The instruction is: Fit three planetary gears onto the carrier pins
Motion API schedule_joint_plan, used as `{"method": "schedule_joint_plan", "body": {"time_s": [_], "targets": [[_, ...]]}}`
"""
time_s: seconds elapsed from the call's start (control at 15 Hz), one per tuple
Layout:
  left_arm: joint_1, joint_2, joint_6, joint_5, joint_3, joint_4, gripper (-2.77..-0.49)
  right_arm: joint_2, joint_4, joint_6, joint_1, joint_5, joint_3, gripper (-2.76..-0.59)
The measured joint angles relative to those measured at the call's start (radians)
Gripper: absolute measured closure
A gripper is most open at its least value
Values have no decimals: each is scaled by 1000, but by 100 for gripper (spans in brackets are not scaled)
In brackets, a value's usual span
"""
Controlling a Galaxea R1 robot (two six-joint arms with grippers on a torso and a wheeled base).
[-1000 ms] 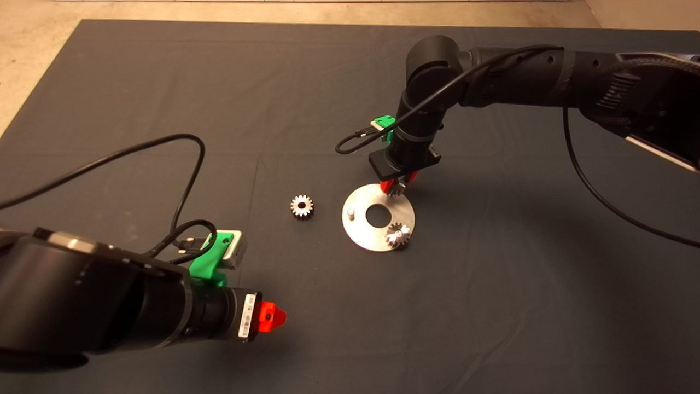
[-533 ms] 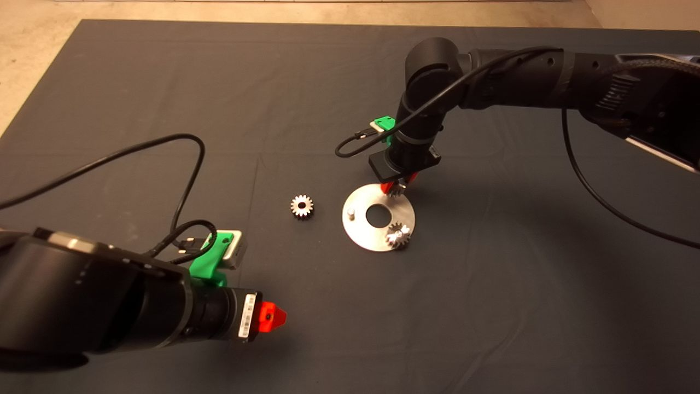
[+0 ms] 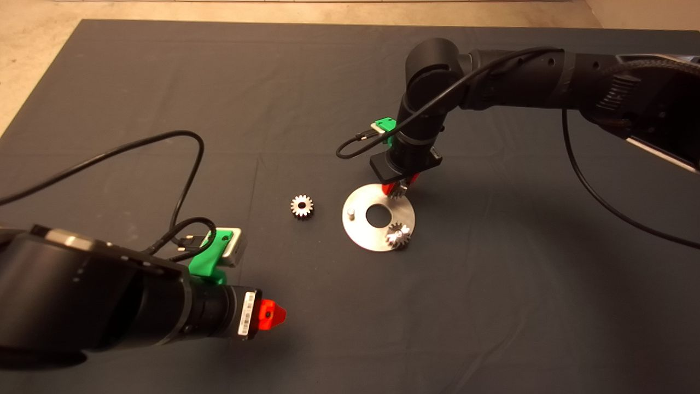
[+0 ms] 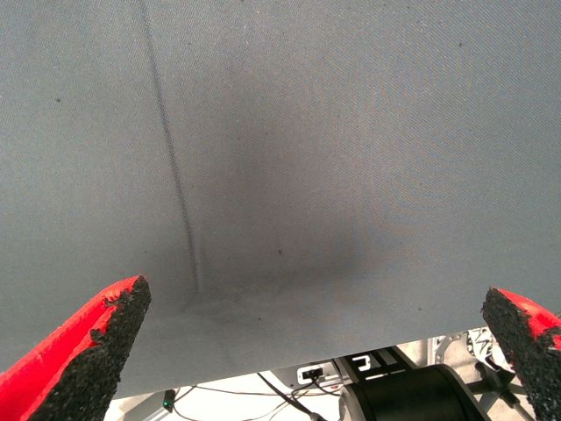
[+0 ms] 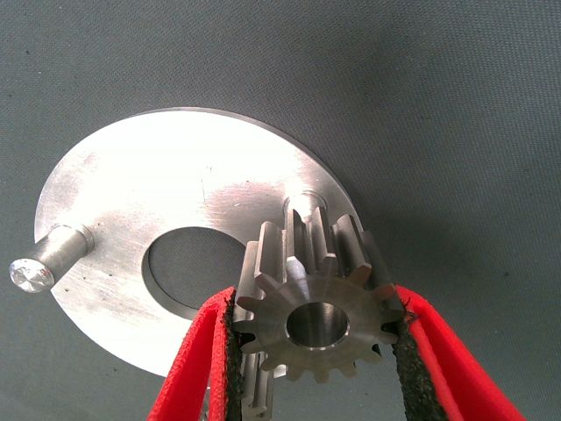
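Note:
A shiny round disc [image 3: 363,232] lies mid-mat, carrying the carrier pins. One planetary gear [image 3: 398,234] sits on the near right pin. The left pin [image 3: 351,213] is bare. Over the disc's far edge, my right gripper [image 3: 398,189] is shut on a second gear [image 5: 317,320]. The far pin [image 5: 302,200] shows just past that gear's teeth, and the disc [image 5: 158,184] and bare pin [image 5: 48,259] lie beyond. A third gear [image 3: 302,206] rests loose on the mat left of the disc. My left gripper [image 3: 272,316] is parked at the lower left, open, its fingers [image 4: 96,342] over bare mat.
The dark mat [image 3: 164,82] covers the table, with pale floor [image 3: 33,49] beyond its far left corner. A black cable [image 3: 186,180] loops above the left arm, and another cable [image 3: 590,191] hangs from the right arm.
The right gripper with its gear has edged very slightly to the right over the disc's far edge. The left arm has barely shifted.

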Motion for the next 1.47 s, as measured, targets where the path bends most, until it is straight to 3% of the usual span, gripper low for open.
{"method": "schedule_joint_plan", "body": {"time_s": [0.87, 1.47], "targets": [[-3, 0, 0, 0, 0, -9, -276, 3, 0, -3, -1, 0, -2, -92], [-3, 0, 0, 0, 0, -9, -276, 4, 1, -26, 0, 12, -23, -92]]}}
